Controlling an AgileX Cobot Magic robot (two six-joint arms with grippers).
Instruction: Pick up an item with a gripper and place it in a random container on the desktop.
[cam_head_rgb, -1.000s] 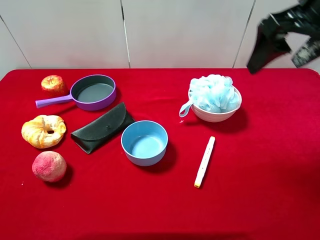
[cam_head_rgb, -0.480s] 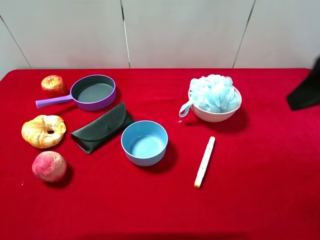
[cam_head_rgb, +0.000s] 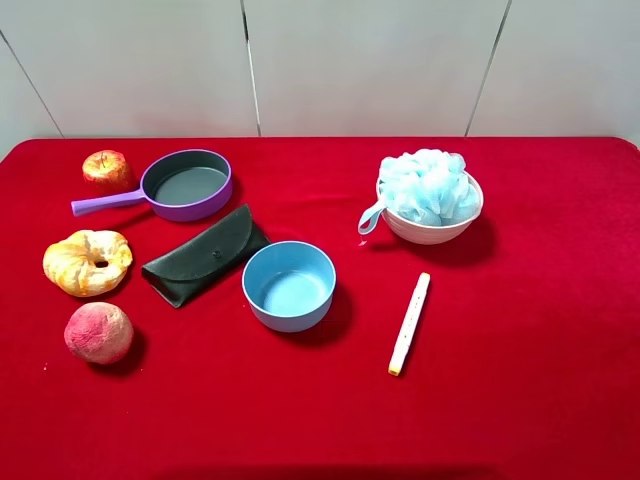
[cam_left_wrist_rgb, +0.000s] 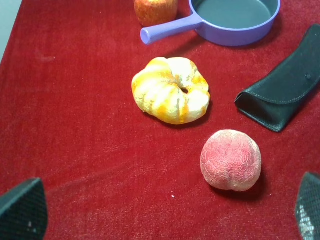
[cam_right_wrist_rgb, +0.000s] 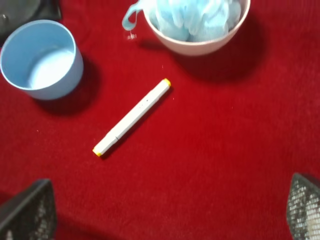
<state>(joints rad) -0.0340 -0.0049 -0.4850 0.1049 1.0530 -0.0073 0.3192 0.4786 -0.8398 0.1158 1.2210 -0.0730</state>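
The light blue bath pouf (cam_head_rgb: 428, 186) sits in the pale pink bowl (cam_head_rgb: 432, 232) toward the right rear of the red cloth tabletop (cam_head_rgb: 520, 400), its loop cord (cam_head_rgb: 370, 217) hanging over the rim on the side nearer the blue bowl. A white marker pen (cam_head_rgb: 409, 323) lies in front of the pink bowl, apart from it; the empty blue bowl (cam_head_rgb: 289, 285) stands near the middle. On the left side lie a black case (cam_head_rgb: 205, 255), a purple pan (cam_head_rgb: 180, 184), an apple (cam_head_rgb: 106, 168), a yellow pumpkin-like toy (cam_head_rgb: 87, 262) and a pink peach (cam_head_rgb: 98, 332). Pale wall panels (cam_head_rgb: 360, 65) back the table. The right claw (cam_right_wrist_rgb: 170, 207) stands wide open above the cloth, holding nothing; the left claw (cam_left_wrist_rgb: 165, 210) likewise shows widely parted fingertips and no load. Compared with half a second earlier, the dark arm at the right edge of the high view has left that view; the objects are unmoved.
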